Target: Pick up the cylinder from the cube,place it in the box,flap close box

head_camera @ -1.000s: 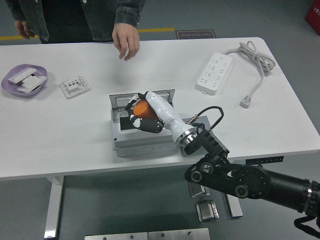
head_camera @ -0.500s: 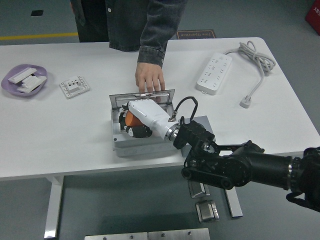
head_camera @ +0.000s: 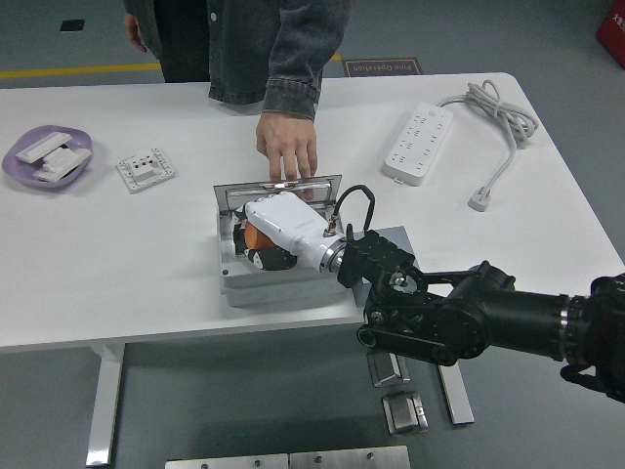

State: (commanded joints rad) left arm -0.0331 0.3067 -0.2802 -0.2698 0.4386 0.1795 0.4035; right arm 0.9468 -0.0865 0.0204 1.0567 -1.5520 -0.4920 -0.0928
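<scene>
Right hand (head_camera: 266, 237): inside grey box (head_camera: 283, 285), fingers curled round orange cylinder (head_camera: 254, 236).
Cylinder: low within box walls, left half.
Person's hand (head_camera: 286, 147): fingertips on raised lid (head_camera: 278, 189), 12 o'clock edge.
Table (head_camera: 117, 254): purple bowl and white panel toward 9 o'clock.

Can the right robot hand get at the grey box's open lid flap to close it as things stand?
Probably not yet. The right robot hand sits inside the grey box, curled around the orange cylinder, and a person's hand rests on the raised lid flap at the box's far edge.
</scene>
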